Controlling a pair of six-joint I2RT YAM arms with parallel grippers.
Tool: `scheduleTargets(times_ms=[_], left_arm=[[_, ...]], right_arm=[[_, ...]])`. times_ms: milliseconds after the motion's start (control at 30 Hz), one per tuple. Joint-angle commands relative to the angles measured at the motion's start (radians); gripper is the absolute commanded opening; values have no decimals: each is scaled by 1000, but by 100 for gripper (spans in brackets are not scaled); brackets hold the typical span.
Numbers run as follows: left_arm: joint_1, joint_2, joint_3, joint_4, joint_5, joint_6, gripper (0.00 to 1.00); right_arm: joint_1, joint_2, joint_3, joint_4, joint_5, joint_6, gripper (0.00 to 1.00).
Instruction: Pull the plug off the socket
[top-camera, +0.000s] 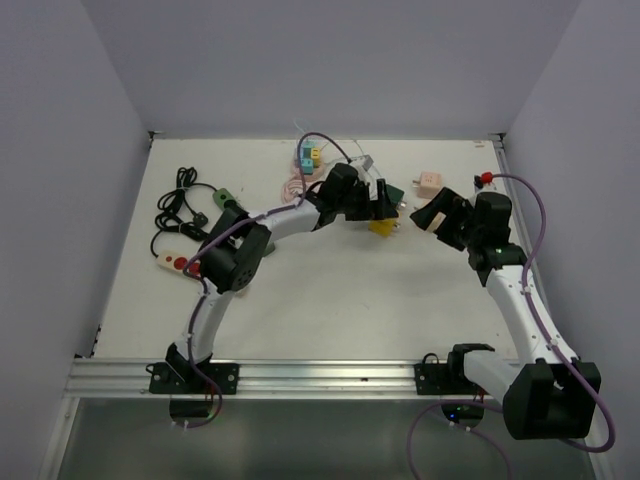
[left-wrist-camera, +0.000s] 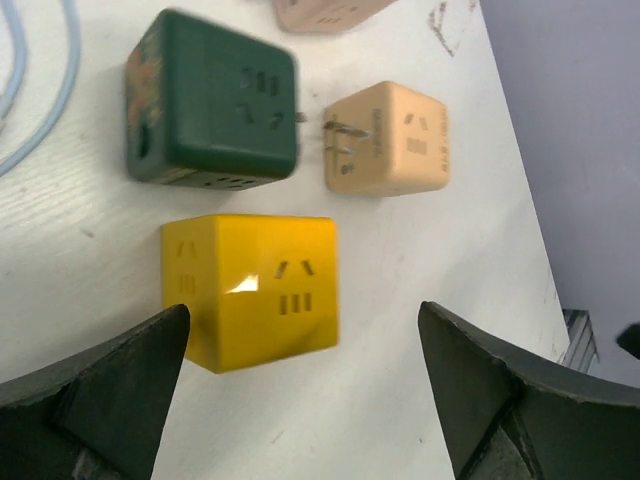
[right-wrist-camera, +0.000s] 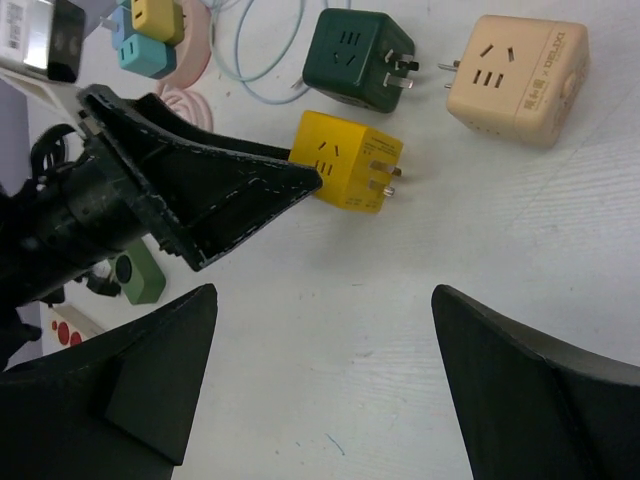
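While both claws stand spread and empty, the yellow cube lies free on the table: unplugging looks done.
Nearest, the right claw gapes wide over bare table, gripping nothing. The left claw is likewise wide, just short of and above the yellow cube without closing on it. That cube rests flat, its prongs bare in the right wrist view, touching neither neighbour. Behind it the green cube and beige cube sit just apart, prongs facing across a gap, nothing inserted. Judgement: separation complete; at most, arm retreat remains. Farther back lie cables and small coloured cubes, away from both claws.
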Motion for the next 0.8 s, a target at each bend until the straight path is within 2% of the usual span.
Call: scheduleTargets(times_ms=[0,33,100,367,433,533,633,767], left_arm=[[-41,-143,145,-156,-67,185,99],[-41,-154,168,-254,-96,205,100],[-41,-186,168,-313,-191,260,100],[-34,-577,-96,-411,-554,356,100],[-25,-682,-178,-447,-595,359,100],[0,-854,-321,-454,-647,374,100],[37,-1024,-445,-467,-670,379,99],[72,-1210,-573,-465,-780,408,99]], right_arm=[[-6,0,0,66,-56,-3,92],[-6,3,3,68,-59,-2,92],[-7,6,4,88,-72,-3,92],[33,130,39,195,-90,21,91],[85,195,98,206,-52,-5,91],[256,312,229,174,57,-81,90],[339,470,371,155,100,-106,87],[409,680,561,132,151,-144,81]])
